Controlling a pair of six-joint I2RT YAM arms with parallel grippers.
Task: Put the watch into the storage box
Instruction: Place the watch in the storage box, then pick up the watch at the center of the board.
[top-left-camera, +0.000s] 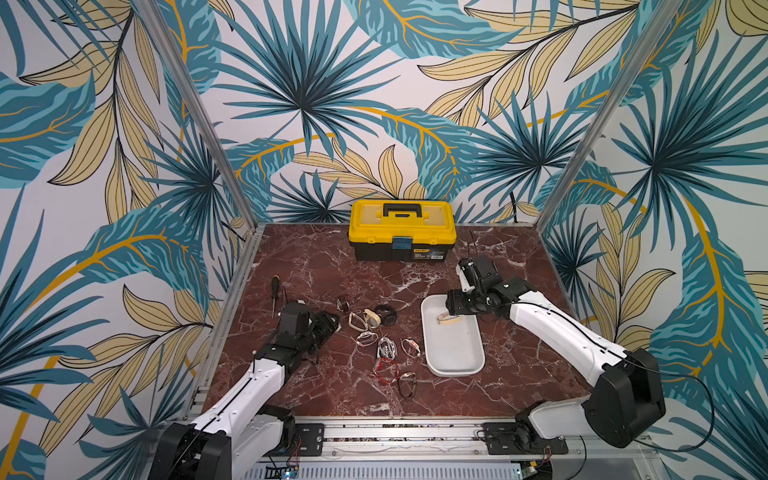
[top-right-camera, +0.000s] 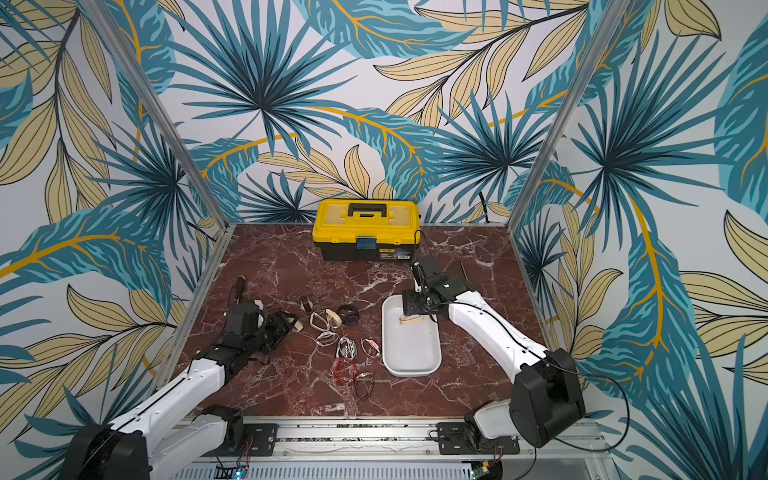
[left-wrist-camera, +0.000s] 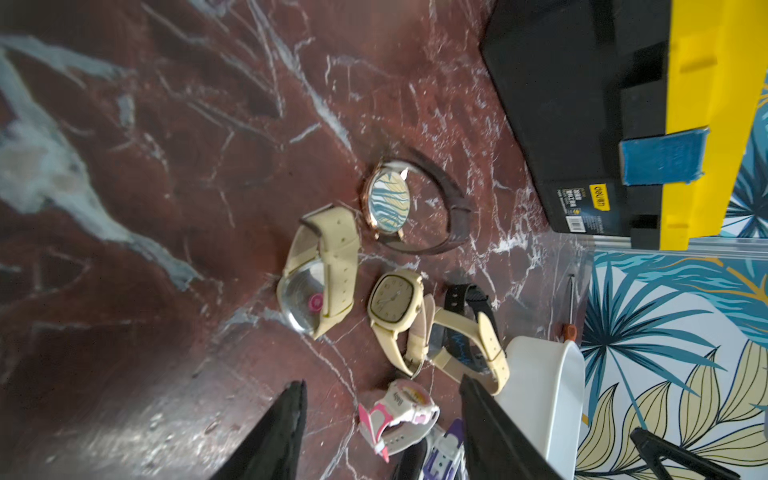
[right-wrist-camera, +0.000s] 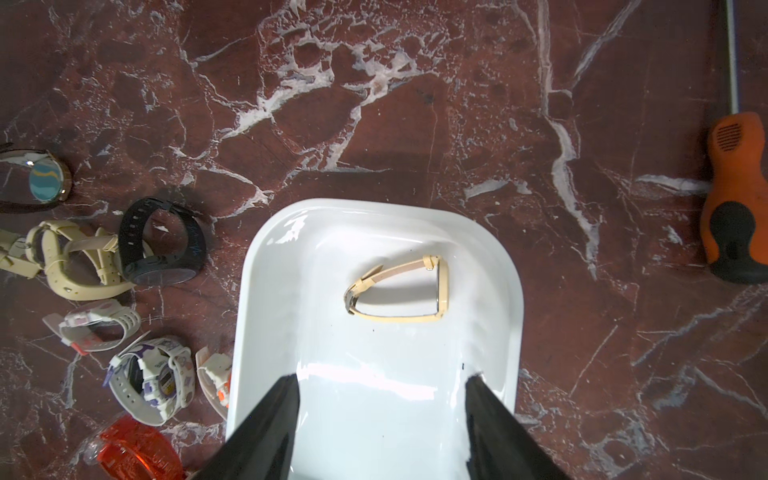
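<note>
Right gripper (right-wrist-camera: 382, 376): jaws are seen parted with nothing between them; it is held above the box (right-wrist-camera: 249, 291), clear of the watch (right-wrist-camera: 399, 319).
Watch place: it is laid on the floor of the box, near the far end, and is touched by neither gripper.
Watch posture: it is rested on its edge, with the strap closed into a flattened loop.
Watch long axis: it is set crosswise to the length of the box, along the short side.
Watch ends: the cream case is turned to the right, away from the pile (top-left-camera: 385, 348); the buckle end is pointed toward the pile.
Box: it is placed on the table (top-left-camera: 324, 266) right of centre, with its long axis run from front to back; one watch is contained.
Left gripper (left-wrist-camera: 381, 380): jaws are seen parted and nothing is clasped; it is held low at the left edge of the pile. A pink-white watch (left-wrist-camera: 399, 411) is seen between the fingertips, apart from both.
Pile: loose watches are spread on the table just left of the box.
Toolbox (top-left-camera: 401, 228): it is shut and set at the back of the table, well apart from the box.
Screwdrivers: a black-handled one (top-left-camera: 275, 286) is laid beyond the left arm; an orange-handled one (right-wrist-camera: 733, 208) is laid to the right of the box.
</note>
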